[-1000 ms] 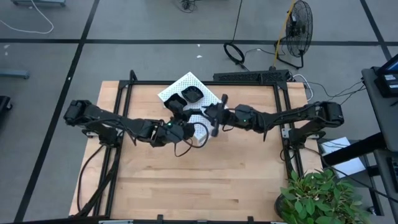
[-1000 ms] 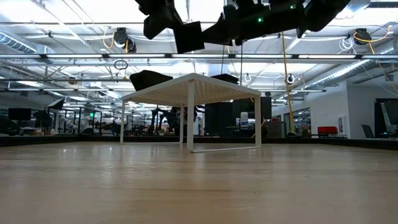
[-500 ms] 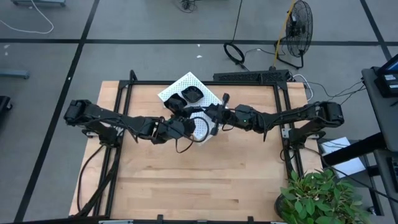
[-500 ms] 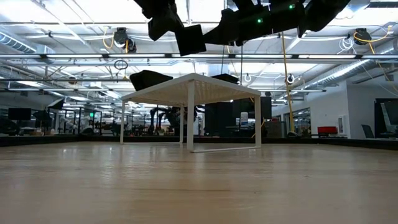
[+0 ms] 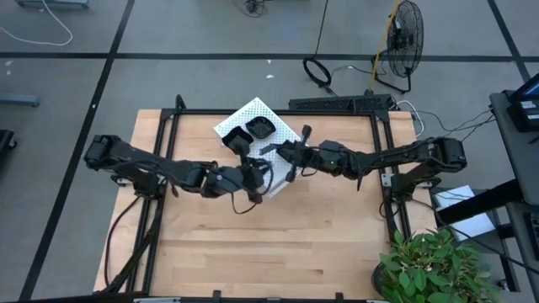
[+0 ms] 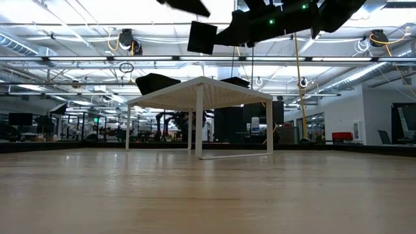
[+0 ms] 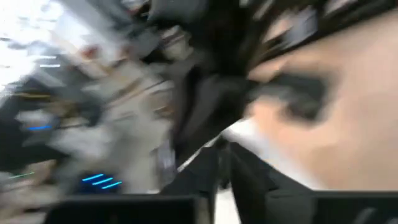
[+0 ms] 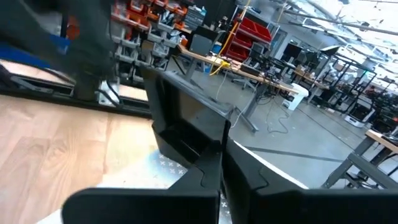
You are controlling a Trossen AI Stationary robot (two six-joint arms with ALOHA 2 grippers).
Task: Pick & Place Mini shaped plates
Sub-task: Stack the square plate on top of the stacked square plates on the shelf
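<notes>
A square black mini plate point(image 6: 201, 37) hangs in the air above the near corner of the white perforated box point(image 5: 253, 112), with my right gripper point(image 8: 222, 169) shut on it. In the high view that gripper point(image 5: 276, 152) reaches in from the right. My left gripper point(image 5: 255, 172) hovers just beside it toward the near edge, and shows at the top of the low view point(image 6: 185, 5), clear of the plate. Two more black plates point(image 5: 237, 135) point(image 5: 262, 126) rest on the box top. My right gripper pinches the square plate by one rim edge point(image 8: 208, 148) between its two fingers. The fingers come in level from the table's right. The plate is lifted clear above the box and stands nearly on edge, its flat face toward the table's near side.
The white box point(image 6: 201, 86) stands on legs at the table's far middle. Black frame rails point(image 5: 160, 160) run along the table's left and right sides. A potted plant point(image 5: 429, 268) sits at the near right corner. Bare wood point(image 5: 269, 244) fills the near half.
The square plate has passed from my left gripper to my right one and stayed in nearly the same spot in the air. My left gripper has let it go, rolled, and drawn up and away from it. My right arm has kept still.
</notes>
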